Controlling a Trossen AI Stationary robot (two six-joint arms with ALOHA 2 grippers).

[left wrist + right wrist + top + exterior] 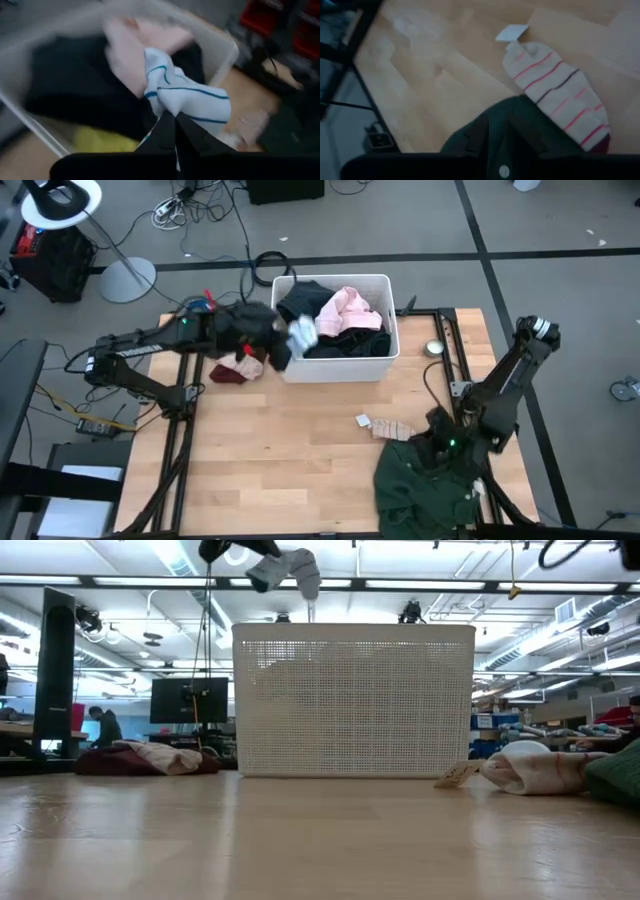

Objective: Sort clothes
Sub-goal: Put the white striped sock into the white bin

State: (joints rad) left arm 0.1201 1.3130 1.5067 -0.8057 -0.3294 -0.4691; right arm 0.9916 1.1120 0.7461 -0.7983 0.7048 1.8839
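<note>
My left gripper (287,343) is shut on a white sock with blue stripes (186,96), above the left end of the white bin (384,283); in the low view the white sock (290,570) hangs above the bin's rim. The bin holds black, pink (347,307) and yellow clothes. A maroon piece (232,372) lies on the table left of the bin. My right gripper (441,446) is low over the far edge of a dark green top (425,488) at the near right. A red-striped sock (559,100) lies on the table beside the top. My left gripper pinches a bunched part of the white sock (172,107) between its two shut fingers (165,131). The sock is lifted clear of the table. It hangs crumpled at the fingertips, over the clothes in the bin.
The bin's mesh wall (350,700) stands at the table's far middle. A roll of tape (433,348) lies right of the bin. Paper tags (364,420) lie by the red-striped sock. Bare wood spreads across the table's near left and middle.
</note>
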